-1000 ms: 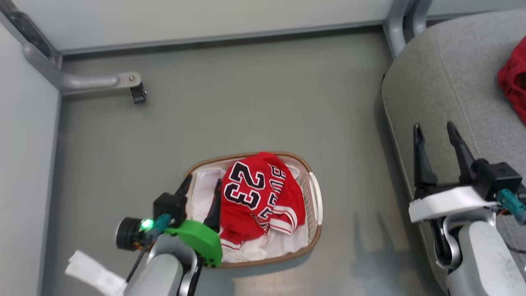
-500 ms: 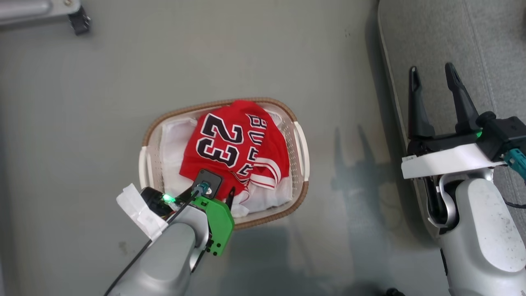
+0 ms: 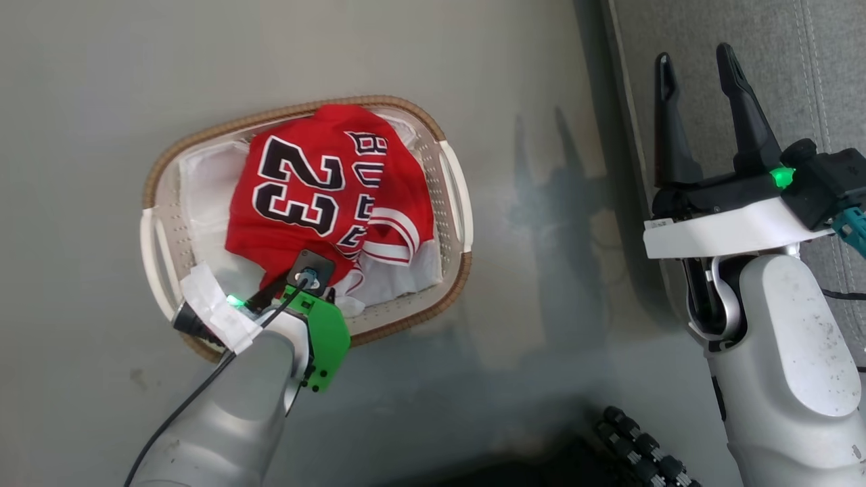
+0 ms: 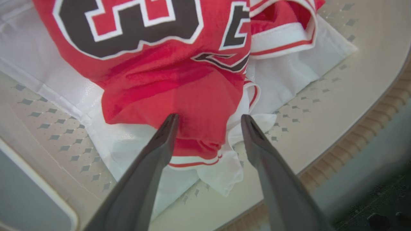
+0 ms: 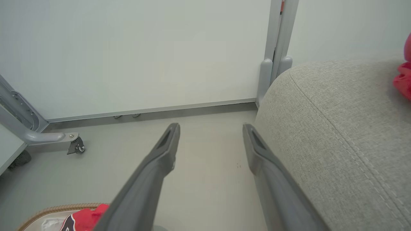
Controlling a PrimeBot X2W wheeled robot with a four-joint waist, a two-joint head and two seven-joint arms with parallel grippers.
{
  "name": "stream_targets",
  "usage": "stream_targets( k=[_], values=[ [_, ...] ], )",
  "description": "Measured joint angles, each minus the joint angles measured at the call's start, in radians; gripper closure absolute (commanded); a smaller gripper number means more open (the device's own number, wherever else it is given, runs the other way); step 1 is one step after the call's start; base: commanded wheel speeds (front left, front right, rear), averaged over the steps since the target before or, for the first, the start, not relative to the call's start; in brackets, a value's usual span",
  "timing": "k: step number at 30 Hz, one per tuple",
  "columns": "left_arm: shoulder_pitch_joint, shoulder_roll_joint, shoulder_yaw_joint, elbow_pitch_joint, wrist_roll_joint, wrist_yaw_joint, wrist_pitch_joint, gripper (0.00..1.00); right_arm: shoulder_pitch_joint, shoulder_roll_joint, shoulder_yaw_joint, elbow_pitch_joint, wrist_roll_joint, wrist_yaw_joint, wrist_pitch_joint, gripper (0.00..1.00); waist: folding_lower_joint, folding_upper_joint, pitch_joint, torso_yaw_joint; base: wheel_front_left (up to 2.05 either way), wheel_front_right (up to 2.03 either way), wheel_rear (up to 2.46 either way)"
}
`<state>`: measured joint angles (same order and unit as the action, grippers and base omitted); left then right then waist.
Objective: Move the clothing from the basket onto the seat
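Seat: the big rounded light grey woven-fabric seat (image 3: 778,40) is off to the robot's right, well apart from the basket. A crumpled red garment (image 5: 404,80) already lies on it, right at the edge of the right wrist view.
Floor: plain grey floor (image 3: 88,67), with the basket standing on it.
Basket: small oval cream perforated plastic basket (image 3: 436,179) with a brown woven rim. It looks pretty light, so a pull that drags sideways instead of lifting could probably scoot it or tip it.
Jersey: the red sports jersey with the black-and-white "23" (image 3: 318,189) is bunched up in the middle of the basket, its white-striped hem flopped toward the near rim.
Lining: a white sheet (image 3: 203,182) lies under the jersey, and its edge pokes out right beside that hem. That's the main worry. If the fingers close too low they pinch both layers, and the sheet comes along for the ride.
Right gripper: the right gripper (image 3: 694,54) has its jaws wide apart with nothing in them, hanging by the seat's edge and pointing away from the basket.
Left gripper: the left gripper (image 4: 209,116) is down in the basket, fingers spread wide and straddling the jersey's lower fold, tips at the fabric. Nothing is pinched yet. If it grabs only the thin hem, the slick mesh could slip out on the way over, or trail and catch the rim.
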<state>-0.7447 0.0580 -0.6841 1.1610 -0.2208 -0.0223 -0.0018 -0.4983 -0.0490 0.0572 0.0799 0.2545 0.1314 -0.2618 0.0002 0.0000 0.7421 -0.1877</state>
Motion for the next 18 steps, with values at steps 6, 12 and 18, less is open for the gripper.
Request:
stream_targets(
  k=[6, 12, 18],
  values=[
    [-0.035, 0.022, -0.012, 0.056, 0.018, 0.046, -0.008, 0.0, -0.011, 0.0, 0.01, -0.004, 0.01, 0.0, 0.0, 0.0, 0.0, 0.0, 0.046, -0.038, 0.0, 0.0, 0.0],
    [-0.048, 0.033, -0.017, 0.081, 0.021, 0.068, -0.016, 0.0, -0.021, 0.0, 0.015, -0.006, 0.021, 0.0, 0.0, 0.0, 0.0, 0.0, 0.067, -0.066, 0.0, 0.0, 0.0],
    [-0.055, 0.03, -0.014, 0.086, 0.0, 0.066, -0.063, 1.0, -0.02, 0.0, 0.01, -0.001, 0.026, 0.0, 0.0, 0.0, 0.0, 0.0, 0.062, -0.072, 0.0, 0.0, 0.0]
  ],
)
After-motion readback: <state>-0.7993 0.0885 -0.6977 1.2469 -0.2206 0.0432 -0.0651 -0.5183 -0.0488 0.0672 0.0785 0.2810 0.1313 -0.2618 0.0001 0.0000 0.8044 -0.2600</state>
